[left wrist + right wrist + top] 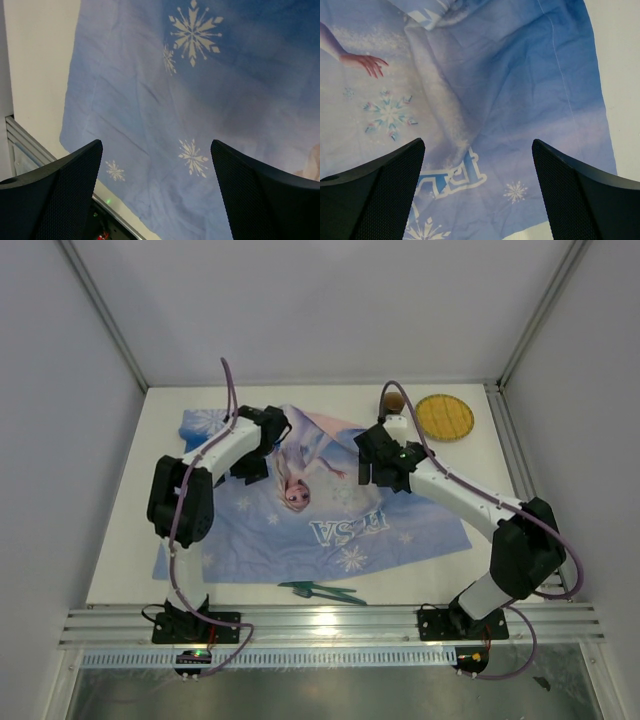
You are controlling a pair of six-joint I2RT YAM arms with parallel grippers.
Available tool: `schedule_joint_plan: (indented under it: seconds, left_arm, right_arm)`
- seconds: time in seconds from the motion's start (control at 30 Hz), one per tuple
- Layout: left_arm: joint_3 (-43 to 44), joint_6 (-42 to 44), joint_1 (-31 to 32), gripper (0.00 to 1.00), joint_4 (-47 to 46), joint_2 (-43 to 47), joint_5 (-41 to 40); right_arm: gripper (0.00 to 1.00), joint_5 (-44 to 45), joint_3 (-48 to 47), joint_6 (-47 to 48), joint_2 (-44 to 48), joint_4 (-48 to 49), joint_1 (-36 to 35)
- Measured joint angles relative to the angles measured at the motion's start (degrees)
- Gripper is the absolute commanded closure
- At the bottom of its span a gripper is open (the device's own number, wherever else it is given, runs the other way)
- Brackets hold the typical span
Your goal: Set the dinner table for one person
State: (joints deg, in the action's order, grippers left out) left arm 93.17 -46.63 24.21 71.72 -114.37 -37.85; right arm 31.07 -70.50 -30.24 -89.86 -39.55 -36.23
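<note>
Blue cloth [300,540] lettered "ELSA" covers worktop [340,400] centre.
Left jaws, right jaws: wide, empty, above the cloth.

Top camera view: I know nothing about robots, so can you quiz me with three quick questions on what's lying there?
1. True or false: the left gripper and right gripper are both shut on the cloth.
2. Where is the yellow plate? A. On the cloth. B. On the bare table, towards its far right corner. C. In the right gripper.
3. Fill in: the utensils by the cloth's near edge are ____ in colour.
Key: 1 false, both stand open above the cloth. 2 B. 3 green.
</note>
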Motion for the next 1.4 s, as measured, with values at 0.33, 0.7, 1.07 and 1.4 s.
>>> schedule_joint_plan:
  seconds: [0.33, 0.7, 1.07, 1.4]
  left_arm:
    - [1.40, -0.98, 2.38, 0.10, -0.17, -0.24, 4.76]
    - [2.19, -0.92, 3.08, 0.11, -0.13, -3.93, 6.67]
    - [10.86, 0.39, 3.54, 0.11, -1.88, -6.01, 11.41]
    - [23.26, 2.86, 6.99, 0.12, -9.40, -6.54, 21.49]
  right_arm:
    - [0.08, -4.17, 12.68, -9.07, 1.44, 1.03, 0.02]
    - [0.08, -8.52, 15.56, -15.39, 1.42, 1.27, 0.00]
    - [0.07, -9.90, 15.67, -20.52, 0.85, 0.09, 0.00]
    - [0.07, -5.81, 18.25, -23.85, 12.68, 3.65, 0.00]
